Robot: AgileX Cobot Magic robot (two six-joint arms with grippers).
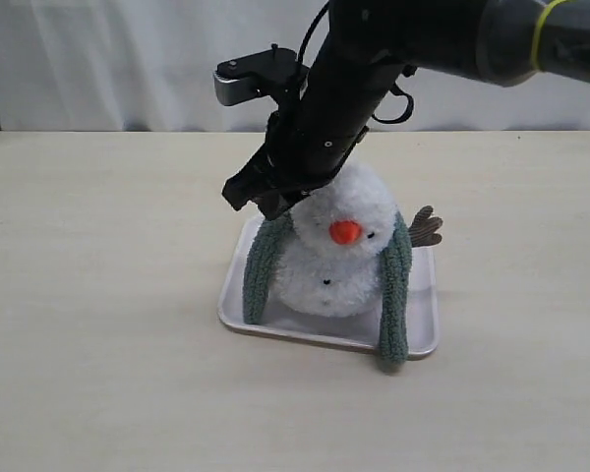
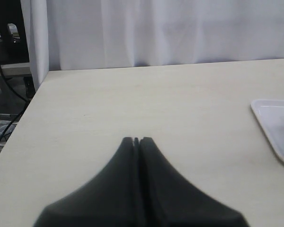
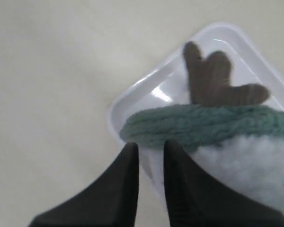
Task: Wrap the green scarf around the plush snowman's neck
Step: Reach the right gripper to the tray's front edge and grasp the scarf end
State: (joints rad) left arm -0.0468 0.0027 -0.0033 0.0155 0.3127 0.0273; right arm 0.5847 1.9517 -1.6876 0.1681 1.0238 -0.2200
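Note:
The plush snowman (image 1: 339, 261) sits upright in a small white tray (image 1: 275, 329). The green scarf (image 1: 265, 265) runs behind its head, and both ends hang down its front, left and right. My right gripper (image 1: 273, 205) reaches in from the upper right to the left side of the snowman's head. In the right wrist view its jaws (image 3: 150, 144) stand narrowly open with nothing between them, the tips just short of the scarf (image 3: 203, 125) and the white plush (image 3: 246, 165). My left gripper (image 2: 136, 140) is shut and empty over bare table, out of the exterior view.
A brown twig arm (image 1: 426, 228) sticks out on the snowman's right-hand side as seen in the exterior view; the other one (image 3: 213, 78) shows beyond the scarf in the right wrist view. The tray's corner (image 2: 274, 127) lies to one side of the left gripper. A white curtain (image 1: 98, 59) hangs behind the table.

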